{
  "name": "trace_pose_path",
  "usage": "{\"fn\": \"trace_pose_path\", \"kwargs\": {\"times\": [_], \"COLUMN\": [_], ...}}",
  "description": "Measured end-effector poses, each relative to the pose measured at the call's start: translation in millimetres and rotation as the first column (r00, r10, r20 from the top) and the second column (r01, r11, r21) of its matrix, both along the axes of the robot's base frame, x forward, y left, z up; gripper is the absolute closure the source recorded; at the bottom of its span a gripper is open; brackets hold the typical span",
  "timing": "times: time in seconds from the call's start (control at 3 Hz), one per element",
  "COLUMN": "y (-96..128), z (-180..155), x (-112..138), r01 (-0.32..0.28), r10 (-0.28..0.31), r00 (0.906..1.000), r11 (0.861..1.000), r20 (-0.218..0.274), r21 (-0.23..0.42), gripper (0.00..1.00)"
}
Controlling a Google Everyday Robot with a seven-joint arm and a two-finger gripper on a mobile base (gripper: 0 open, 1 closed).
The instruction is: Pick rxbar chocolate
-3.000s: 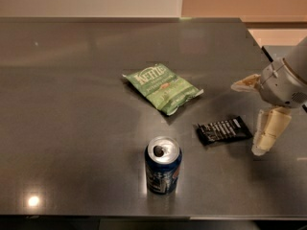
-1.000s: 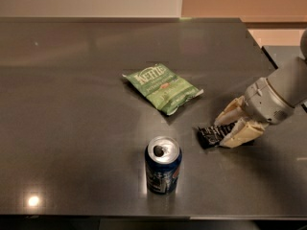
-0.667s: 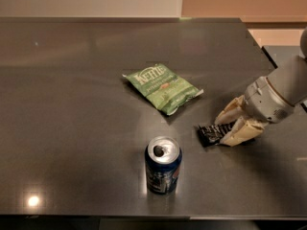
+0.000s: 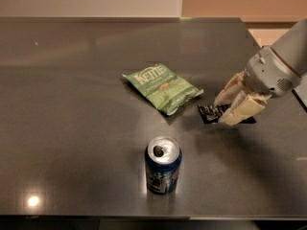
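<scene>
The rxbar chocolate [image 4: 209, 113], a small flat black wrapped bar, is at the right of the dark table, held between my gripper's two cream fingers [image 4: 243, 110]. My gripper [image 4: 223, 111] comes in from the right edge and is shut on the bar, which sits a little above the table top. Only the bar's left end and a sliver at its right show; the fingers cover the middle.
A green Kettle chip bag [image 4: 162, 88] lies just left of the bar, its right corner close to it. A blue soda can [image 4: 163, 165] stands upright in front, toward the near edge. The table's right edge [image 4: 253, 37] is close behind my arm.
My gripper came down from beside the bar and closed its fingers around it. Since a second ago, gripper and bar have risen slightly together.
</scene>
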State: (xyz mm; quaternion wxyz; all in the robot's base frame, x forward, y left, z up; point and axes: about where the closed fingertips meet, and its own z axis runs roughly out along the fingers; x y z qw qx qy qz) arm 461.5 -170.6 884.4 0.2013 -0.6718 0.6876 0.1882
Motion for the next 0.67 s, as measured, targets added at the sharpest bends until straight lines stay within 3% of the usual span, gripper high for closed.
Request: {"fn": "trace_pose_path", "kwargs": {"times": [0.33,0.67], "y": [13.9,15.5], "z": [62.6,63.8], "x": [8.5,11.0], "r01": [0.022,0.025], "r10": [-0.023,-0.027], "r00": [0.9993,0.9988], "r11": [0.999,0.999], "r20": [0.029,0.04], "r21": [0.046,0.048], "gripper": [1.0,1.0]}}
